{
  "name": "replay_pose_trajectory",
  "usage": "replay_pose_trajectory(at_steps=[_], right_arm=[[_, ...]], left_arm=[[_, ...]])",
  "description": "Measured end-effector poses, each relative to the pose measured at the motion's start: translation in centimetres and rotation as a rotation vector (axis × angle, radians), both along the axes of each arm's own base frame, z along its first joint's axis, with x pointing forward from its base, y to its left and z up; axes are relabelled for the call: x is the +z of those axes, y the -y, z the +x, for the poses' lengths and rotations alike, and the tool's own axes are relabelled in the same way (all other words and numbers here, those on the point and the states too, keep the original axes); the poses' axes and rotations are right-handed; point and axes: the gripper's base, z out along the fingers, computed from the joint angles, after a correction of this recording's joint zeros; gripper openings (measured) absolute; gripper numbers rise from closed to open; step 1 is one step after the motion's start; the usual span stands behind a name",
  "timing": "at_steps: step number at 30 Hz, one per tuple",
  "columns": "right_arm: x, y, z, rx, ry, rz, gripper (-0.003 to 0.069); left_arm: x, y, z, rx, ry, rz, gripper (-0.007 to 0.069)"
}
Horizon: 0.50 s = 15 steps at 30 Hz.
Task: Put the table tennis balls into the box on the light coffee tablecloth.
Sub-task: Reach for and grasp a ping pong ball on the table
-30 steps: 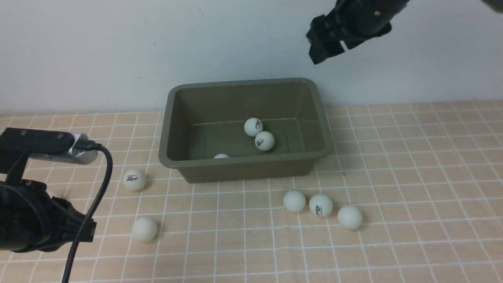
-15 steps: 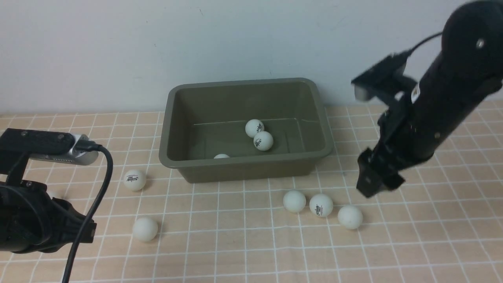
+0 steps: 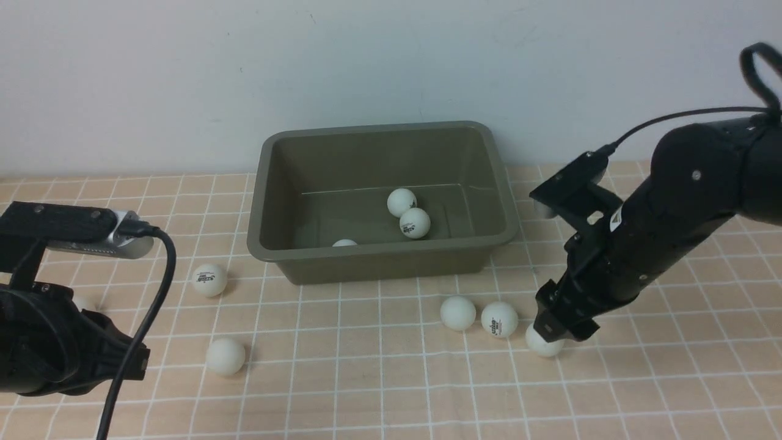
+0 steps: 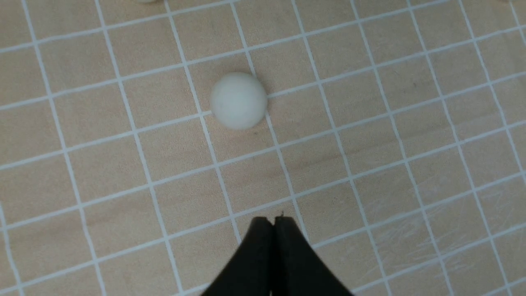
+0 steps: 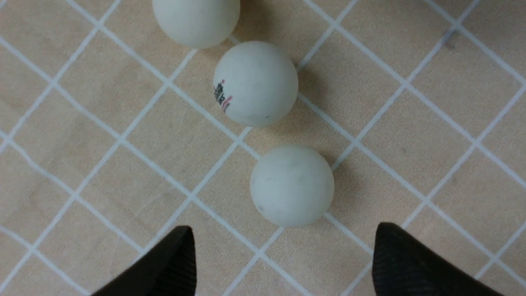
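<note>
Right arm has swung down from high over the box (image 3: 379, 255) to its near-right. The right gripper (image 3: 557, 327) now sits low over the rightmost ball (image 3: 540, 347) of a row of three. The two mid-floor balls in the box have rolled slightly right; left arm unchanged.

Surface: light coffee tablecloth (image 3: 672, 366), peach with a white grid, flat, across the whole table. Plain pale wall (image 3: 183, 73) behind.

Near left: left gripper (image 4: 273, 221), jaws pressed together, holding nothing, above the cloth. A plain ball (image 4: 238, 100) lies just ahead of its tips, apart from them.

Left of the box: logo ball (image 3: 209, 280), and nearer, a blank ball (image 3: 225, 356).

Box is centre-far by the wall, with three balls inside. The far inner ball (image 3: 401, 202) touches the near inner ball (image 3: 415, 223). A hidden ball (image 3: 344, 242) peeks over the near wall.

Near-right of the box: row's left ball (image 3: 457, 313), middle printed ball (image 3: 499, 319), then the rightmost ball.

Right gripper jaws are spread wide and grip nothing. The rightmost ball lies just ahead of the gap, touching neither fingertip.
</note>
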Motion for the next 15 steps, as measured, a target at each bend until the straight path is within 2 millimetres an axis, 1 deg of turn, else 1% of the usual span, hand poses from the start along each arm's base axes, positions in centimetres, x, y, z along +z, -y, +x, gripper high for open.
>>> replay_pose_trajectory(at_steps=[4, 7, 10, 15], right_arm=[[-1.8, -0.2, 0.6, 0.013, -0.028, -0.017, 0.0521], [-2.6, -0.3, 0.9, 0.013, -0.032, -0.016, 0.0521], [-3.0, -0.4, 1.1, 0.011, -0.028, -0.012, 0.0521], [-3.0, -0.5, 1.2, 0.012, -0.007, -0.006, 0.0521]], left_arm=[[0.0, 0.0, 0.0, 0.000, 0.000, 0.000, -0.0068], [0.0, 0.0, 0.0, 0.000, 0.000, 0.000, -0.0068], [0.0, 0.0, 0.0, -0.001, 0.000, 0.000, -0.0068], [0.0, 0.0, 0.0, -0.001, 0.000, 0.000, -0.0068]])
